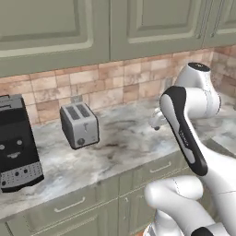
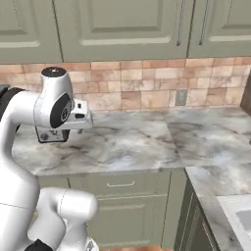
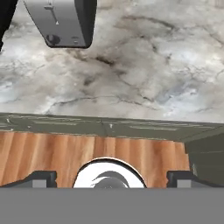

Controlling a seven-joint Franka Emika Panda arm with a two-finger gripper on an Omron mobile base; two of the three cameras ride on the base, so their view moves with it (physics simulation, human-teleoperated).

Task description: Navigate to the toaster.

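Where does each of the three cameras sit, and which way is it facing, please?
Left base view: behind the arm on its left, looking forward and down at the counter with the toaster and coffee machine; the arm rises lower right.
Right base view: behind on the right, facing the same counter and tiled wall; the arm rises lower left.
Hand view: on the hand, looking down over the counter edge and wood floor; both finger tips show.
All three share the marble counter.

Marble counter (image 1: 129,143); brick backsplash (image 2: 147,90); green cabinets (image 2: 122,29)
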